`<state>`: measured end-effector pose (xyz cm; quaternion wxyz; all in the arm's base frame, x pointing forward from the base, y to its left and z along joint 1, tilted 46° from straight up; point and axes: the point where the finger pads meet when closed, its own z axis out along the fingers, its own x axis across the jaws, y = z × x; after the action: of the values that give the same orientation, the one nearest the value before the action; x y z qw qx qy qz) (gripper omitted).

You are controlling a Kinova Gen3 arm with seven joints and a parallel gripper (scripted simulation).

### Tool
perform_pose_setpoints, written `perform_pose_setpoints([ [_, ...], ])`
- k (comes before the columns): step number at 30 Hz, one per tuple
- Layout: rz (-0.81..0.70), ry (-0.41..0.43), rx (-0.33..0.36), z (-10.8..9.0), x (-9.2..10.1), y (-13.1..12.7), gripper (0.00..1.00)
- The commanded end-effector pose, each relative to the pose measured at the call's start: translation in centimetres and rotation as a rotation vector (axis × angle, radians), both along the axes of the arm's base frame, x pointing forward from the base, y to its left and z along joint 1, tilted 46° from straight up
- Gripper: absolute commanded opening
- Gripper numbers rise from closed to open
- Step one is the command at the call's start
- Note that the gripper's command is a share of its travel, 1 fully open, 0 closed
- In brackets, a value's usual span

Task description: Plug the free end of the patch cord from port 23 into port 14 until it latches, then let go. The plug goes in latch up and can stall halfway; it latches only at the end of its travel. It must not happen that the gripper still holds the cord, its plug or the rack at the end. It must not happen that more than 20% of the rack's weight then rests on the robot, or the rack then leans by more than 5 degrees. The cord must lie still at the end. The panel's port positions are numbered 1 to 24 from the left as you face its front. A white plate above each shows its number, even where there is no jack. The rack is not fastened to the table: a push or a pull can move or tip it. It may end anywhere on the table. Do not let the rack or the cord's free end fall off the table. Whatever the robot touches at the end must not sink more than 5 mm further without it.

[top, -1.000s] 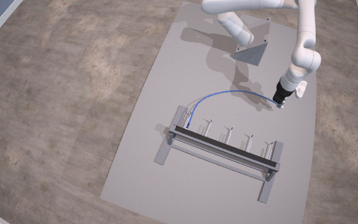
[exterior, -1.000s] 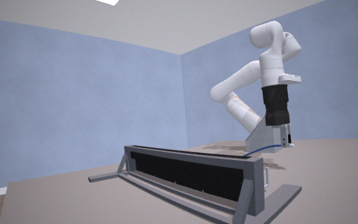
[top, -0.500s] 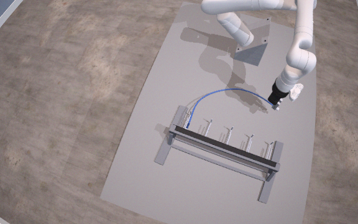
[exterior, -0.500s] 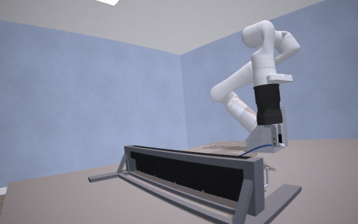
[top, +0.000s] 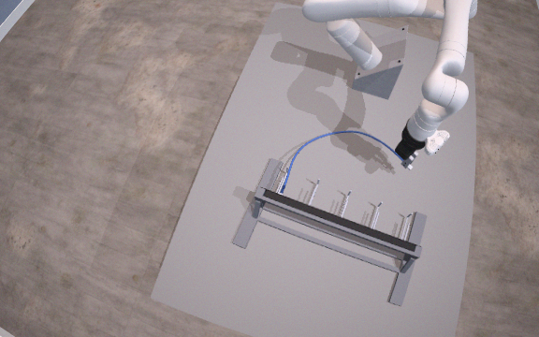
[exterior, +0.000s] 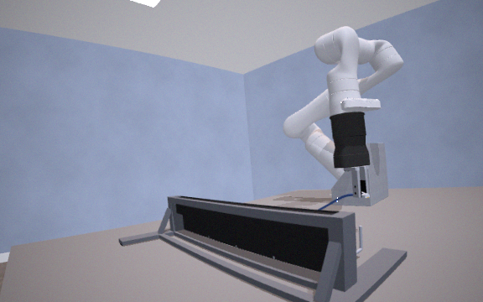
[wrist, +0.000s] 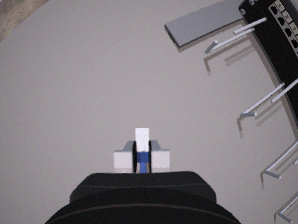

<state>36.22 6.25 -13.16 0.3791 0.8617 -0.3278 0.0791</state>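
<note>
My gripper (top: 409, 164) (exterior: 360, 194) (wrist: 142, 151) is shut on the cord's free plug (wrist: 142, 137), held above the table, off the panel's front. The plug's clear body points away from the gripper in the wrist view; its latch cannot be made out. The blue cord (top: 350, 132) (exterior: 329, 204) arcs to its other end, in the panel near the left end of the rack (top: 340, 218) (exterior: 347, 256) in the top view. The rack stands upright on its feet. The wrist view shows part of the black panel (wrist: 265, 31) with a few jacks; number plates are unreadable. Port 14 cannot be made out.
Several wire cable guides (top: 313, 192) (wrist: 262, 101) stick out from the panel's front, between the gripper and the jacks. A rack foot (top: 418, 225) (exterior: 386, 262) (wrist: 202, 24) reaches forward at the end nearer the gripper. The arm's grey base (top: 382, 80) stands behind.
</note>
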Motion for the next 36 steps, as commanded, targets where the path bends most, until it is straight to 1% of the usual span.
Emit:
perform_pose_setpoints([
  [1,-0.044,-0.029,-0.006,0.8,0.3,-0.7,0.00],
  [5,-0.078,-0.063,-0.012,1.5,0.9,-1.2,0.00],
  [7,-0.078,-0.063,-0.012,1.5,0.9,-1.2,0.00],
  [22,-0.210,-0.195,-0.034,4.0,3.1,-3.3,0.00],
  [24,-0.210,-0.195,-0.034,4.0,3.1,-3.3,0.00],
  [36,-0.312,-0.297,-0.051,5.9,4.8,-4.9,0.00],
])
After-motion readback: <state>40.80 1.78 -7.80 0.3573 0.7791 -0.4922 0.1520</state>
